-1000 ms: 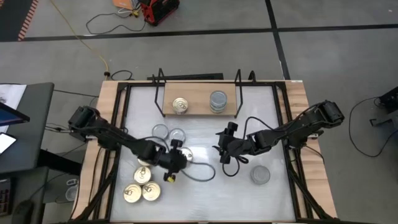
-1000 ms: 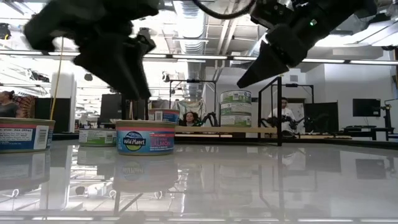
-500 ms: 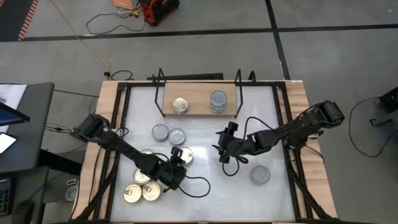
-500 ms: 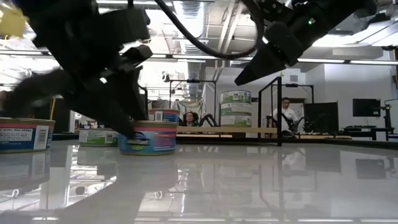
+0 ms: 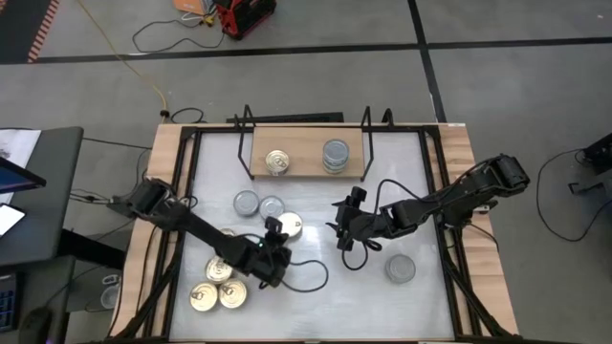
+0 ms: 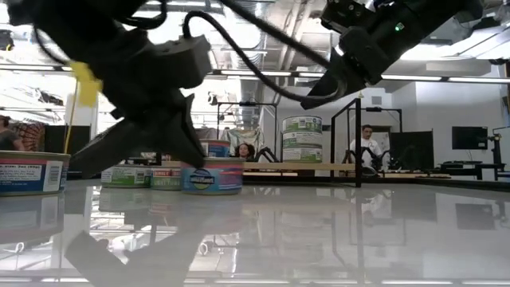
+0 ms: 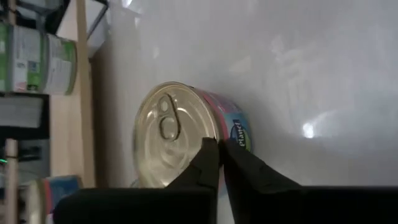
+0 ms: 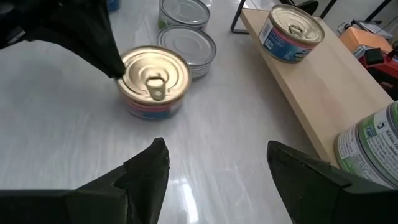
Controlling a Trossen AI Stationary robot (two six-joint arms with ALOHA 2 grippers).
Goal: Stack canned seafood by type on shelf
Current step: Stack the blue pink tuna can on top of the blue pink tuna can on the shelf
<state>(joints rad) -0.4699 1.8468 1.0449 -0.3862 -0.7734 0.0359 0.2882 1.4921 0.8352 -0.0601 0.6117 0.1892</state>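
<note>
Starting at the left of the white tabletop (image 5: 316, 296), you had three gold-lidded round tins (image 5: 216, 285) clustered near the front edge. Just right of them your left gripper (image 5: 274, 236) sat with its dark fingers (image 7: 208, 163) pressed together, tips touching the near rim of a gold pull-tab tin with a pink and blue label (image 5: 290, 226); nothing was pinched between them. Beyond that tin, two plain silver-lidded tins (image 5: 258, 204) lay side by side. Farther back, the light-wood shelf in its black wire frame (image 5: 304, 172) held one gold-lidded tin (image 5: 277, 161) on its left half and a stack of green-labelled silver-lidded tins (image 5: 336, 155) on its right half. Right of centre, your right gripper (image 5: 342, 232) hung above the table with fingers (image 8: 146, 168) spread wide, holding nothing. One more silver-lidded tin (image 5: 401, 268) sat alone at the near right.
</note>
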